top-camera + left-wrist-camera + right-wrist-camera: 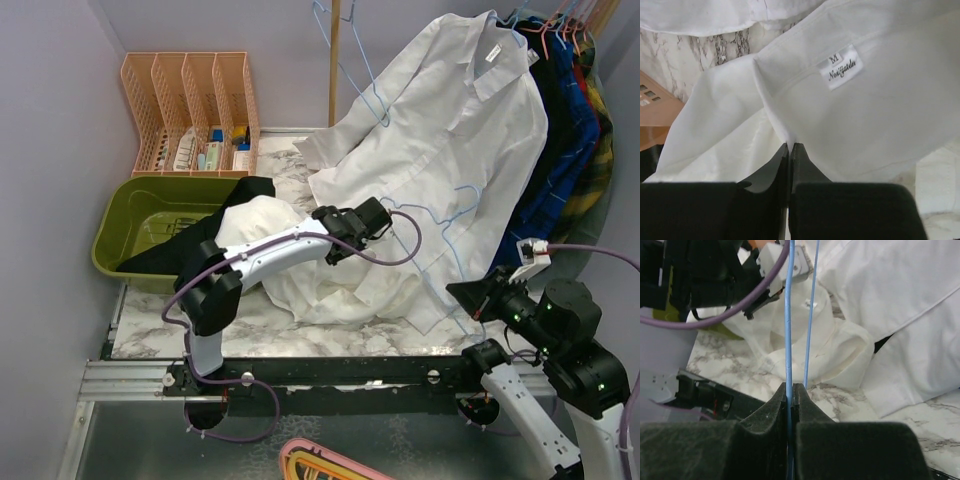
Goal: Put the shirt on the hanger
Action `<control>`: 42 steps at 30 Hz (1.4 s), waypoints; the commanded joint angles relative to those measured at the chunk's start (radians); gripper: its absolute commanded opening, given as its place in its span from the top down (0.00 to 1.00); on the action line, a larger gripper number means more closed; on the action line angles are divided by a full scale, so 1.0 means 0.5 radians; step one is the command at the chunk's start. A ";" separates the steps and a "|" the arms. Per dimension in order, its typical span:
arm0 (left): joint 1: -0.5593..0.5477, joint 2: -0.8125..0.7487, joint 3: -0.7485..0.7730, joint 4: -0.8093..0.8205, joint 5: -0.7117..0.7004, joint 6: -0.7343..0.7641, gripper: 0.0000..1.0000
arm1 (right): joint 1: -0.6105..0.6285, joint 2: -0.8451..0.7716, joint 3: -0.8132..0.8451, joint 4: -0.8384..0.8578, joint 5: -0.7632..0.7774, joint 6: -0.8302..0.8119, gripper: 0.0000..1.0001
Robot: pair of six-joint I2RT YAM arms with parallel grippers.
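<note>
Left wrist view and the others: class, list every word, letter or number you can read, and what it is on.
"M": white tag sewn in the white shirt.
Script word under it, starting "No": not surely readable.
Collar tag on the hanging white coat: too small.
Packets in the orange organiser: too small.

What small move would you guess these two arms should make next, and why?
Probably the right gripper should ease the light-blue hanger toward the shirt's collar. It is shut on the hanger's wire, while the left gripper pinches the white shirt near its neck label, so the neck opening seems the nearest place to slip one hanger arm in.
</note>
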 commanded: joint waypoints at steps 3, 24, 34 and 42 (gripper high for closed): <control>0.011 -0.479 -0.078 -0.006 0.129 0.092 1.00 | -0.009 -0.128 0.018 -0.195 -0.509 0.041 0.99; 0.170 -0.692 0.302 -0.280 0.846 -0.004 1.00 | -0.012 -0.185 -0.532 0.537 -0.982 0.292 0.99; 0.170 -0.769 0.314 -0.324 1.044 0.025 1.00 | -0.010 0.012 -0.700 1.320 -0.785 0.380 0.99; 0.170 -0.704 0.625 -0.388 1.060 0.038 1.00 | -0.010 0.181 -0.933 1.819 -0.913 0.480 0.99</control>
